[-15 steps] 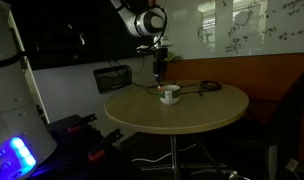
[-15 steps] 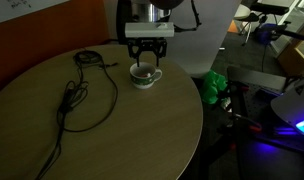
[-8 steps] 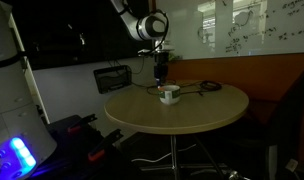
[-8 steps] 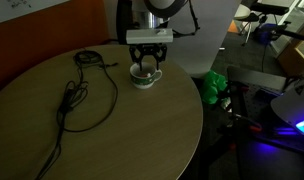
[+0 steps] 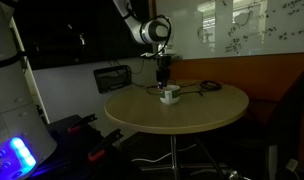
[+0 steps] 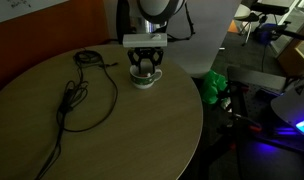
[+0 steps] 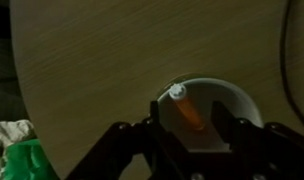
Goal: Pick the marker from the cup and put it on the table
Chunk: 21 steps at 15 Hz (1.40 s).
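In an exterior view the fingers (image 5: 160, 75) hang just above the white cup (image 5: 169, 96), which sits toward the 12 o'clock edge of the worktop (image 5: 182, 118); the scrawl on the whiteboard (image 5: 254, 30) behind is too small to read. In an exterior view the fingers (image 6: 135, 66) stand spread and released, holding nothing, at the mouth of the cup (image 6: 145, 79), with a dark cable (image 6: 72, 95) at its 9 o'clock. In the wrist view the orange marker (image 7: 193, 113) lies inside the cup, its long axis running from 11 to 5 o'clock, in the gap between the fingers (image 7: 127, 145).
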Each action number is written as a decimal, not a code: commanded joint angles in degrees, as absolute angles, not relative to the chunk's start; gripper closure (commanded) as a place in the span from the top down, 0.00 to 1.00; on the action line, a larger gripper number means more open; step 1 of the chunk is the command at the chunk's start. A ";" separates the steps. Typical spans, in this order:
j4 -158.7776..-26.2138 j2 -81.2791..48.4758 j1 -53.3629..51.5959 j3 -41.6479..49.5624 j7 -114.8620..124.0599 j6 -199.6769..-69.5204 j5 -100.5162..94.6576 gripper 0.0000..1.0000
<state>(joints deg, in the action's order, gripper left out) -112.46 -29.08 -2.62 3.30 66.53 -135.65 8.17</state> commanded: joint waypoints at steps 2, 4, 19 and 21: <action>-109.07 -31.20 -2.95 4.00 64.93 -133.09 9.87 0.51; -108.23 -31.79 -2.93 4.07 64.65 -132.81 9.71 0.44; -107.53 -33.17 -2.62 3.95 60.73 -129.95 12.36 0.11; -107.53 -32.69 -2.56 3.96 60.54 -130.21 12.48 0.00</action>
